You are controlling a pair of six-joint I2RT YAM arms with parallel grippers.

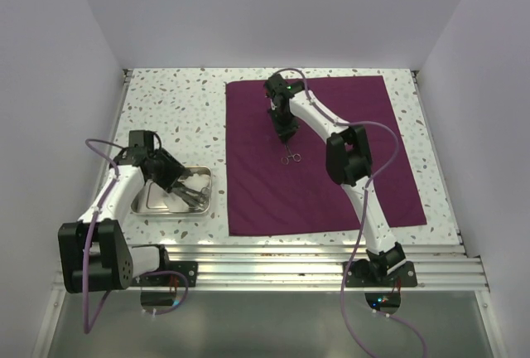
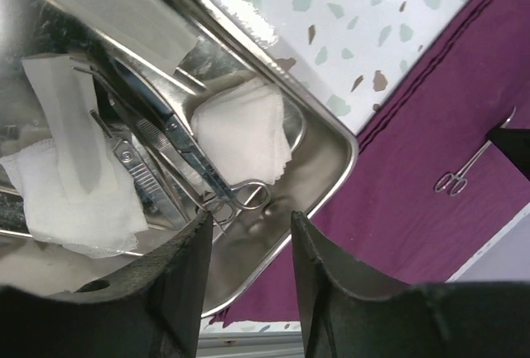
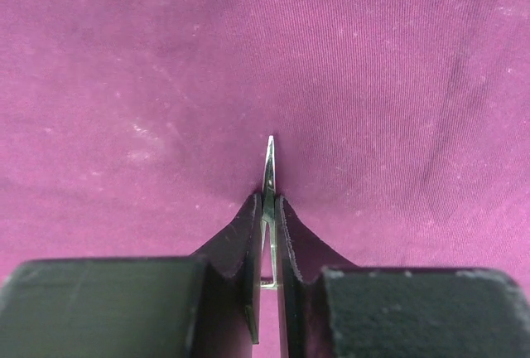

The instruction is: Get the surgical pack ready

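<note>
My right gripper [image 3: 267, 202] is clenched on the joint of the scissors [image 3: 270, 159], which show edge-on between my pads, low over the dark-purple cloth [image 3: 397, 84]. The narrow tip is free beyond my pads. I judge that the ringed handles, resting on the cloth on the side toward my bases, could swing or slide out of the pinch if I lift or turn sharply. Pressing lower could snag the cloth and wrinkle it.

My left gripper [image 2: 250, 224] is released, its jaws apart with nothing between them, hanging over the steel tray [image 2: 330, 159]. Just past my fingertips lie the rings of a second ring-handled instrument [image 2: 195, 159]. It lies tangled with the tweezers [image 2: 141, 171], with one gauze square [image 2: 240, 134] just beside it. Another gauze square [image 2: 74, 196] lies farther in. The risk here is closing on two tools at once, catching gauze along with them, or the steel skidding on the shiny tray floor.

The tray stands on the speckled table [image 2: 364, 10], just beside the cloth's left edge, well apart from my right gripper.
</note>
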